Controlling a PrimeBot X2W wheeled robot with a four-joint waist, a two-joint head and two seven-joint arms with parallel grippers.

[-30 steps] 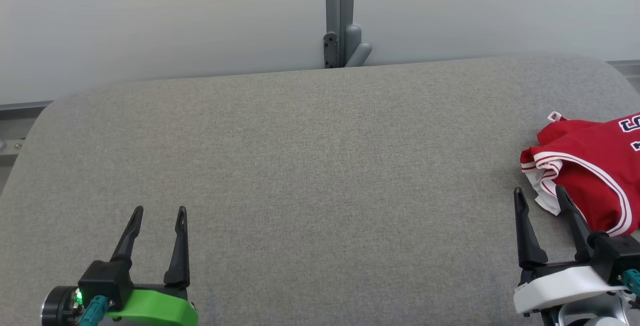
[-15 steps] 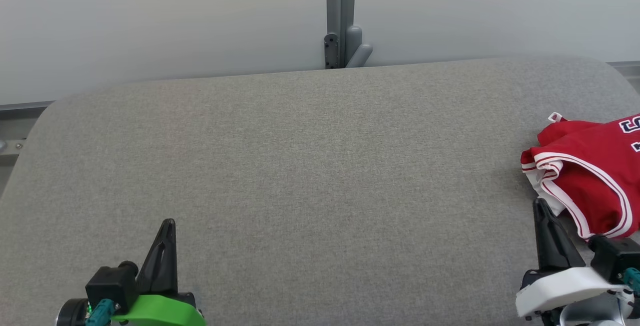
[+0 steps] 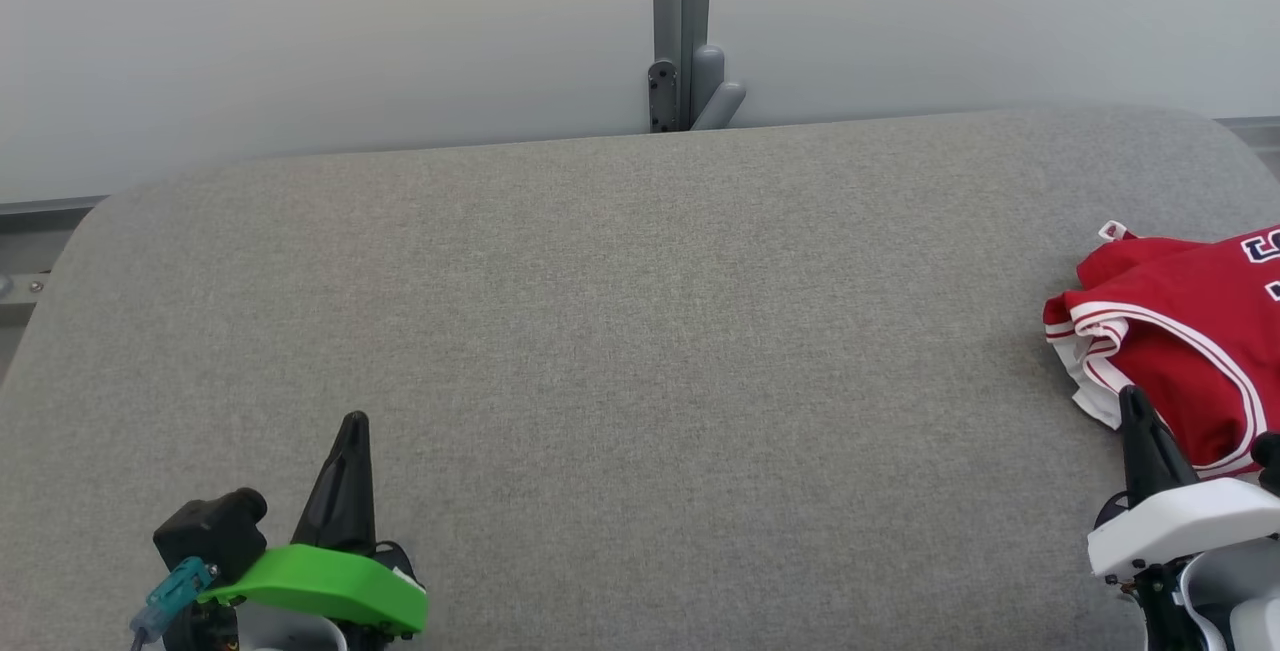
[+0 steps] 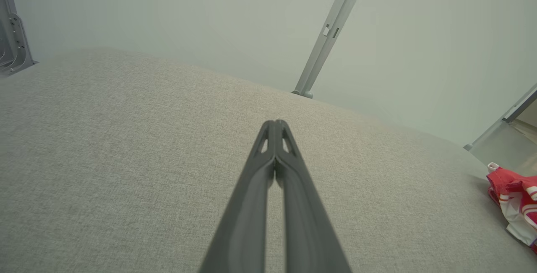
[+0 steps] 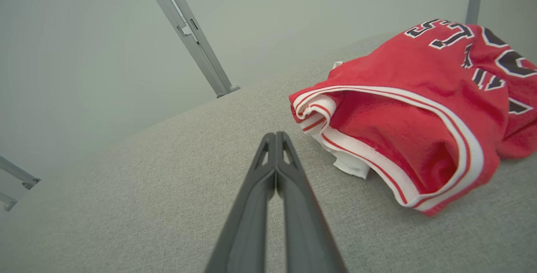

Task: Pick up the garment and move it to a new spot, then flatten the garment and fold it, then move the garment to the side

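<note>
The garment (image 3: 1185, 336) is a red jersey with white and red trim and dark lettering, lying crumpled at the right edge of the grey padded table (image 3: 640, 351). The right wrist view shows the garment (image 5: 419, 109) up close, and the left wrist view catches a corner of the garment (image 4: 514, 208) at far right. My right gripper (image 3: 1135, 401) is shut and empty, its tip just in front of the garment's near hem. In its own view the right gripper (image 5: 275, 135) points left of the cloth. My left gripper (image 3: 353, 423) is shut and empty at the lower left, and the left gripper (image 4: 275, 123) hovers over bare table.
A grey post with a bracket (image 3: 685, 81) stands behind the table's far edge against a pale wall. The table's rounded corners fall away at left and right. Bare grey cloth stretches between the two grippers.
Both grippers have shut from wide open. The left one then rose a little in view; the right one shifted right and lower, nearer the garment's hem.
</note>
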